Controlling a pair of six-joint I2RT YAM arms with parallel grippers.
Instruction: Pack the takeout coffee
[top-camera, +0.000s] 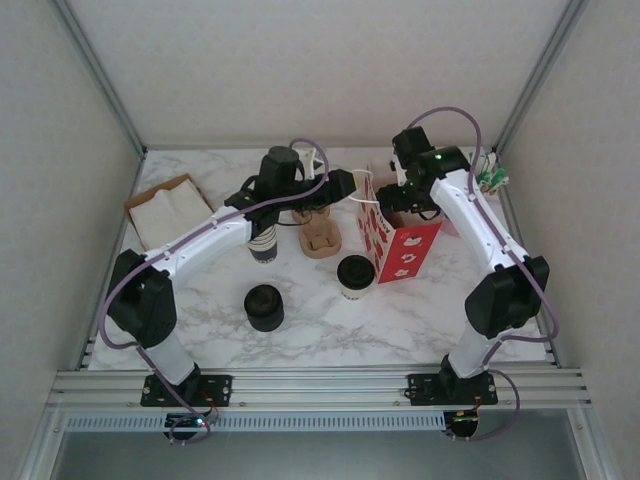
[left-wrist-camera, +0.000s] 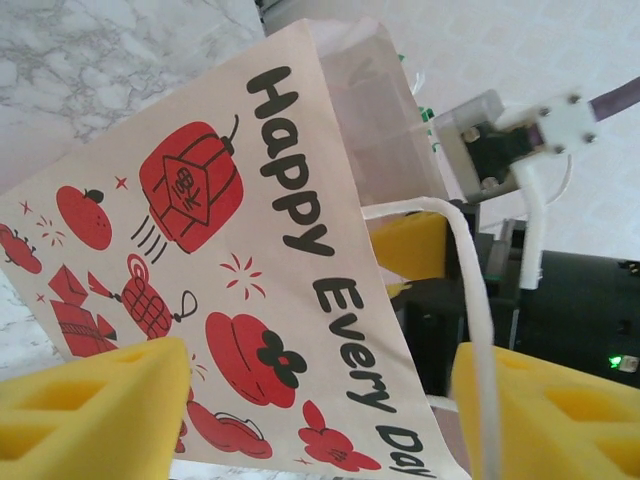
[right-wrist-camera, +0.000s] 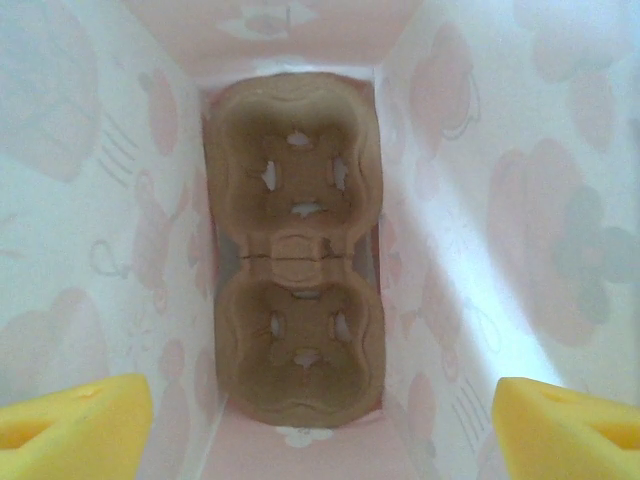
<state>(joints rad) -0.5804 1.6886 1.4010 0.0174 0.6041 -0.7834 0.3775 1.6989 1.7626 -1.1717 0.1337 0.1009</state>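
Two tools are at the red-and-white bag (top-camera: 402, 248), which stands upright on the marble desk (top-camera: 420, 320) with its mouth open upward.

1. Left tool (left-wrist-camera: 320, 385): open. Its yellow pads (left-wrist-camera: 95, 410) are spread wide at the bag's printed left face, which reads "Happy Every Day". The white cord handle (left-wrist-camera: 478, 300) runs across the right-hand pad. In the top view the left tool (top-camera: 350, 185) is at the upper left edge of the bag.

2. Right tool (right-wrist-camera: 320, 425): open. Its yellow pads (right-wrist-camera: 70, 425) are spread wide and point down into the bag. In the top view the right tool (top-camera: 398, 200) is directly above the bag mouth.

3. Bag interior: a brown pulp two-cup carrier (right-wrist-camera: 295, 250) lies flat on the bag floor and fits closely between the side walls.

4. Takeout coffee (top-camera: 355, 276): upright on the desk, black lid on, outside the bag and just beside its lower left corner. Whether the cup touches the bag cannot be told. Neither tool is on it.

5. Other items, all left of the bag:
- a second brown carrier (top-camera: 322, 238) just beside it;
- a stack of cream cups (top-camera: 263, 244), partly under the left arm;
- a black stack of lids (top-camera: 264, 307), left of the takeout coffee and nearer the front;
- tan paper sheets (top-camera: 168, 212), well apart, at the far left.
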